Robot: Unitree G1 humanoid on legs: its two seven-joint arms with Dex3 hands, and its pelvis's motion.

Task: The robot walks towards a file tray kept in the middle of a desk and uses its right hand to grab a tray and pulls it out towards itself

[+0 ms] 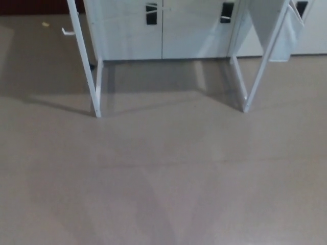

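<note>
Ahead of me, beyond bare beige floor (163, 184), I see white metal desk legs (95, 87) and white cabinets; file tray and both hands out of view, grip unknown.

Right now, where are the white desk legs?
In the head view the left desk leg stands upper left and the right desk leg upper right, both on the floor before white cabinets.

An office-like room. Bare grey floor (163, 178) runs up to white desk legs (95, 87). Behind them stand white cabinets (163, 30) with dark handles (152, 14).
</note>
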